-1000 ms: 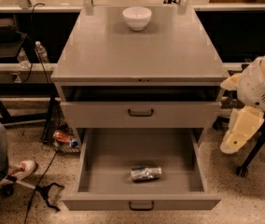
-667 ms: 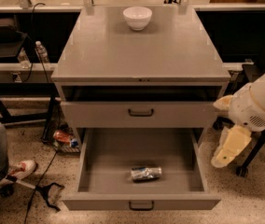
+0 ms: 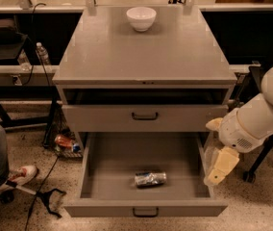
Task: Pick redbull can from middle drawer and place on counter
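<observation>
The redbull can [image 3: 150, 178] lies on its side on the floor of the open middle drawer [image 3: 103, 167], near the front centre. The drawer is pulled out at the bottom of the grey cabinet, with a small dark bar handle [image 3: 144, 211] on its front. The counter [image 3: 143, 52] is the flat grey top of the cabinet. My gripper [image 3: 219, 168] hangs from the white arm [image 3: 256, 119] at the drawer's right edge, pointing down, to the right of the can and apart from it.
A white bowl [image 3: 141, 18] stands at the back of the counter. A shut grey drawer front [image 3: 144, 117] sits above the open drawer. A clear bottle [image 3: 42, 53] stands at the left. A person's shoe [image 3: 22, 174] and a cable lie on the speckled floor at the left.
My arm and gripper have moved left and down, from beside the cabinet to the right edge of the open drawer. The can has not moved.
</observation>
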